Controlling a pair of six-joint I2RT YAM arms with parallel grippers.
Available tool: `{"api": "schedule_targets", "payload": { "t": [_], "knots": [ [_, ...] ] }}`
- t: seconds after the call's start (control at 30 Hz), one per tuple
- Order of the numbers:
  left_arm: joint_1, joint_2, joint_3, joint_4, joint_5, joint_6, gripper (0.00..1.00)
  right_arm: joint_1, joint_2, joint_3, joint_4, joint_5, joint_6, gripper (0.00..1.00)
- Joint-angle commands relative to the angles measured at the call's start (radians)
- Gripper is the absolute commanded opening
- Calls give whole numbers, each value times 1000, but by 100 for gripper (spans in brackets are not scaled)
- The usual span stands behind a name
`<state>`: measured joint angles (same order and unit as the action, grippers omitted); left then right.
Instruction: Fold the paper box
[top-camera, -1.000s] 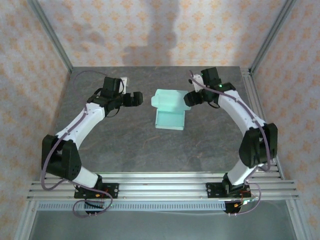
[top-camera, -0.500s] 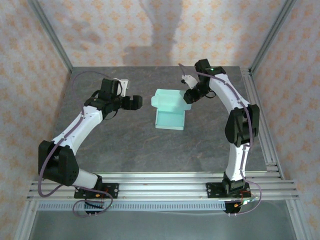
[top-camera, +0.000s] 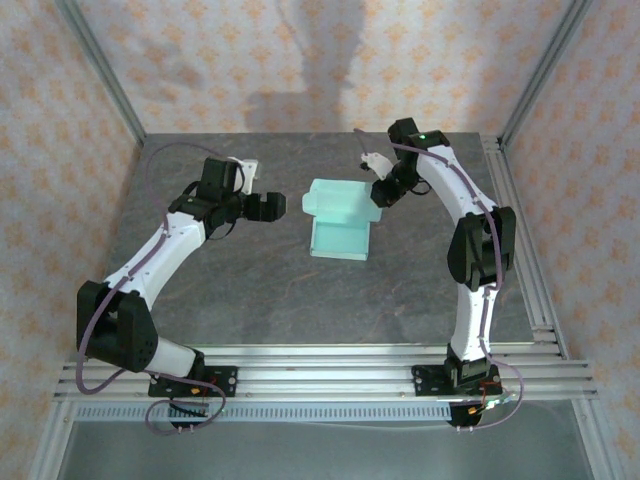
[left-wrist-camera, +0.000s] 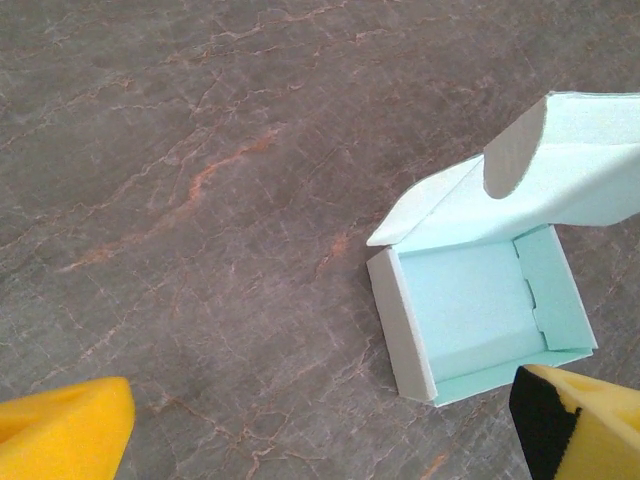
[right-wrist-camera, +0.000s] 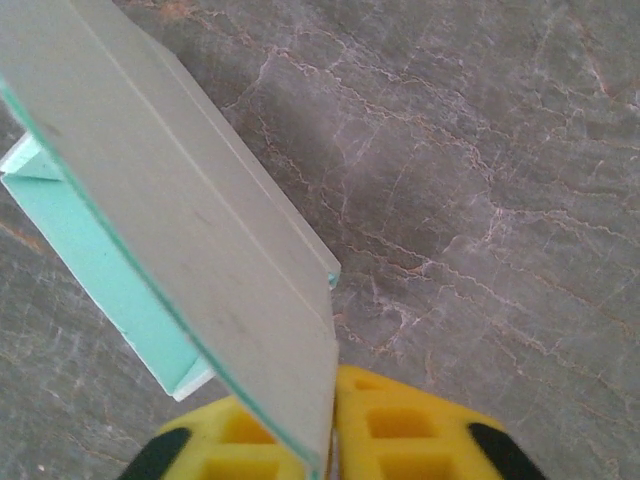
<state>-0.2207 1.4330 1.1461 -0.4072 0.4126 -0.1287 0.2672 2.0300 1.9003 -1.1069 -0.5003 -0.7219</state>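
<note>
Nearly folded: tray standing, lid not yet down

Roughly in the middle of the table (top-camera: 250, 290), somewhat toward its far edge, sits the paper box (top-camera: 338, 222). Its tray (left-wrist-camera: 470, 320) is already formed, with the walls upright around a flat mint floor. The lid (left-wrist-camera: 575, 165) rises from the far side of the tray and tilts back, leaving the inside open to the left wrist camera; a rounded side tab (left-wrist-camera: 512, 158) on the lid hangs free, tucked into nothing.

The right gripper (top-camera: 381, 192) is at the box's far right corner; in its own wrist view the thin edge of the lid panel runs down between the yellow pads (right-wrist-camera: 400, 435), which sit pressed together on the card, so it appears to be pinching the lid. The left gripper (top-camera: 272, 205) hovers near the box's left side without touching it; its fingers (left-wrist-camera: 62, 430) are spread wide with bare table between them, and it holds nothing.

By my reading the forming of the base is done. What remains is swinging the lid over the tray, guiding its side tabs and front flap inside the walls, and pressing it flat. Whether the front flap is creased cannot be told from these views; the free left arm looks well placed to steady the tray.
</note>
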Motion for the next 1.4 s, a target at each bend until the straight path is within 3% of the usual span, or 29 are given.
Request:
{"api": "schedule_targets", "payload": {
  "t": [0.0, 0.17, 0.4, 0.53, 0.7, 0.8, 0.93, 1.03, 1.37],
  "knots": [
    [-1, -31, -22, 20, 19, 36, 96, -5, 1, 11, -14, 10, -33, 4],
    [-23, -5, 2, 27, 23, 99, 95, -5, -21, -18, 14, 8, -48, 0],
    [-155, 91, 115, -21, -55, 351, 86, -5, -35, -37, 16, -9, -57, 0],
    [-163, 201, 247, -110, -2, 425, 79, -5, -50, -53, 15, -28, -68, 0],
    [-163, 319, 395, -205, -20, 495, 76, -5, -65, -72, 10, -40, -78, 0],
    [-162, 380, 467, -241, -20, 528, 71, -5, -77, -84, 11, -41, -80, 0],
    [-156, 447, 548, -277, 8, 555, 56, -5, -95, -96, 12, -44, -85, 0],
    [-136, 471, 586, -292, 91, 558, 48, -5, -103, -98, 9, -49, -89, 0],
    [-89, 564, 644, -328, 188, 642, 59, -5, -107, -105, 2, -51, -101, 0]
  ]
}}
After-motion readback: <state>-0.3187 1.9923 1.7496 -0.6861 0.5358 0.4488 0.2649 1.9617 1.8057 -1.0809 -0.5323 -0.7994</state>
